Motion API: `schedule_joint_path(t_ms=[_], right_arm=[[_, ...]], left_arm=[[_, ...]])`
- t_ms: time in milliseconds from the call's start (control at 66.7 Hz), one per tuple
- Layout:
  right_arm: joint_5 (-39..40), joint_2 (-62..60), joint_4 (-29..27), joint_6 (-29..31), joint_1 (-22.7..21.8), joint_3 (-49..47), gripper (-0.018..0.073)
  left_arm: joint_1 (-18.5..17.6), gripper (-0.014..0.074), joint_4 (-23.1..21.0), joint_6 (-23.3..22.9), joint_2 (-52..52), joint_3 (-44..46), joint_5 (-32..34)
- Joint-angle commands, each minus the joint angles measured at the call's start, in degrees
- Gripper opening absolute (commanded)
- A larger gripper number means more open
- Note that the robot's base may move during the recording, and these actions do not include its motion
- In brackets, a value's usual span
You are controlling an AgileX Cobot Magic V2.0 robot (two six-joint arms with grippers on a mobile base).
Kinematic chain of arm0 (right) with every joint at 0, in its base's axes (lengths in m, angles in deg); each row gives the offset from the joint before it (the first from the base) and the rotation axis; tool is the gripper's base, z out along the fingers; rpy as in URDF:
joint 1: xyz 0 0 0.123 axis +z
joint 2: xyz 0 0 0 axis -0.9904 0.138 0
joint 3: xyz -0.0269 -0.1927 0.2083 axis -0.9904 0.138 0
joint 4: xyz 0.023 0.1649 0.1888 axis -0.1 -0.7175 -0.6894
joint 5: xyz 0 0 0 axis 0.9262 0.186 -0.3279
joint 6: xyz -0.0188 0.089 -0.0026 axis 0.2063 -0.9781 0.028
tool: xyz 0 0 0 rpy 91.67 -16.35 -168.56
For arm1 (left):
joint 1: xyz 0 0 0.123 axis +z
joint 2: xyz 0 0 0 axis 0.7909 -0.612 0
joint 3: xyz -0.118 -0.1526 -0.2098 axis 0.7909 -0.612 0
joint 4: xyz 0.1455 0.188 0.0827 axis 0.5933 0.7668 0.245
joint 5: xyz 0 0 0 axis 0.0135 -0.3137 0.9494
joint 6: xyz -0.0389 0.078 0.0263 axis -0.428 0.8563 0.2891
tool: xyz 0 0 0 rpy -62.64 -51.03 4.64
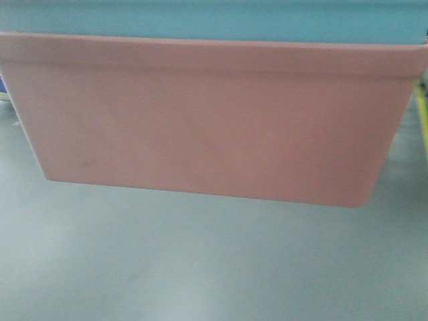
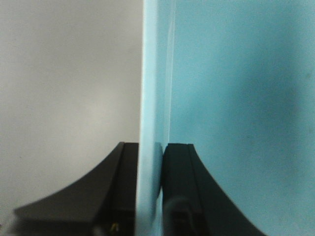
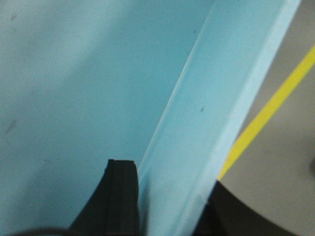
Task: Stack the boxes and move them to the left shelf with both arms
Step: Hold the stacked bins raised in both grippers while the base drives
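Observation:
The salmon pink bin (image 1: 207, 114) fills the front view, held up above the grey floor (image 1: 200, 267). The light blue bin (image 1: 214, 19) sits nested inside it, with only its upper band showing along the top. My left gripper (image 2: 150, 167) is shut on the light blue bin's wall (image 2: 153, 88), one black finger on each side. My right gripper (image 3: 170, 196) is shut on the light blue bin's opposite rim (image 3: 216, 113), one finger inside the bin and one outside. The left shelf is out of view.
A yellow floor line (image 3: 270, 108) runs beside the right end of the bins; it also shows at the right edge of the front view (image 1: 422, 114). A pale wall or floor surface (image 2: 69, 88) lies beyond the left end.

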Motion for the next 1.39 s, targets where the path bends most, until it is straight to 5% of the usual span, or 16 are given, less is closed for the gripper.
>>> schedule_joint_path(t_ms=[0, 1380], right_arm=[[14.77, -1.77, -5.25, -0.16, 1.83, -2.74, 0.0055], [11.31, -1.77, -5.10, -0.16, 1.74, -2.74, 0.0055]], left_arm=[[-2.22, -0.0003, -8.17, -0.56, 2.31, 2.47, 12.12], [-2.22, -0.0003, -9.48, -0.56, 1.65, 2.47, 12.12]])
